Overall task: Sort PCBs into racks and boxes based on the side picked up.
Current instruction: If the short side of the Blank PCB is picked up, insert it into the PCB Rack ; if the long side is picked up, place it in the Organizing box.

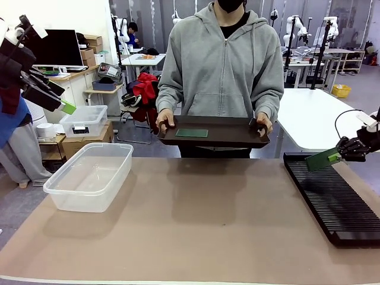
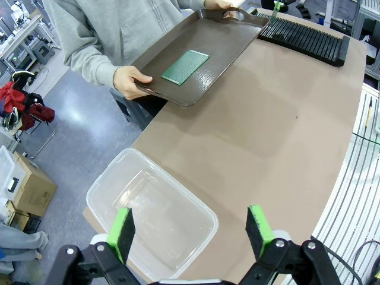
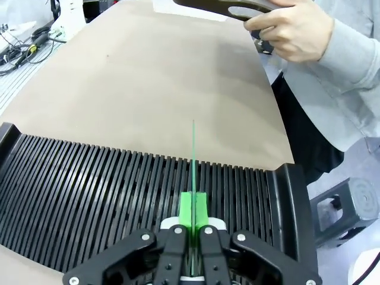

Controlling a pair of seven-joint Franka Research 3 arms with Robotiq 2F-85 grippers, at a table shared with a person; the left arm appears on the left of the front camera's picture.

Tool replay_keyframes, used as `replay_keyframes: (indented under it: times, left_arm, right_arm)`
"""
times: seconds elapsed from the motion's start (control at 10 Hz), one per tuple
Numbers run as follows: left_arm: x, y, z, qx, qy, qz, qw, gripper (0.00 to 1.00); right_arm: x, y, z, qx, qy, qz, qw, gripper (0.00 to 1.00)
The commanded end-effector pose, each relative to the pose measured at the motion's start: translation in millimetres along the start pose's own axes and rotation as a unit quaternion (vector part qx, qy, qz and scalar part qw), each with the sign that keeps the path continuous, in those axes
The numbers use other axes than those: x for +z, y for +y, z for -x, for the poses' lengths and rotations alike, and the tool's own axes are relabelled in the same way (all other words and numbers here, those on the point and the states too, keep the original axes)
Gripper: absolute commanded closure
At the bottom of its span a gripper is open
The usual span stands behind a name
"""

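Over far end of rack (image 1: 332,196), cut off past wrist at frame edge: right tool (image 1: 342,156) (image 3: 193,211), clamped on PCB (image 1: 322,159) (image 3: 193,154). PCB tilted, long axis running straight out from tool, edge-on from wrist; slot contact unclear. Left tool (image 2: 191,225) (image 1: 62,104) spread wide, empty, above tub (image 1: 56,189) (image 2: 104,184). Second PCB (image 1: 192,133) (image 2: 185,65) flat on tray (image 1: 231,138).

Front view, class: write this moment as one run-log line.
right gripper: shut on PCB, over rack | left gripper: open, raised near tub | person: holds tray with second PCB
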State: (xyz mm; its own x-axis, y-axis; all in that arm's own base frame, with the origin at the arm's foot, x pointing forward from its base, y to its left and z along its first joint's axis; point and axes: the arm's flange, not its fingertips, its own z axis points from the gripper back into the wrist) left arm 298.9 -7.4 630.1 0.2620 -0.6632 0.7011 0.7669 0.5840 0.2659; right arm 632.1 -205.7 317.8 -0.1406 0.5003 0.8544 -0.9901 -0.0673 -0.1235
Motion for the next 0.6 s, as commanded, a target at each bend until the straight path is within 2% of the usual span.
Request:
replay_keyframes:
  times: [0.0, 0.5]
  left_arm:
    - [-0.8, -0.1, 1.5, 0.000, 0.004, 0.004, 1.000, 0.00]
    - [-0.8, -0.1, 1.5, 0.000, 0.004, 0.004, 1.000, 0.00]
  right_arm:
    - [-3.1, 0.2, 5.2, 0.030, 0.000, 0.001, 1.000, 0.98]
    - [-16.6, 7.8, 13.4, 0.055, 0.005, 0.007, 0.998, 0.98]
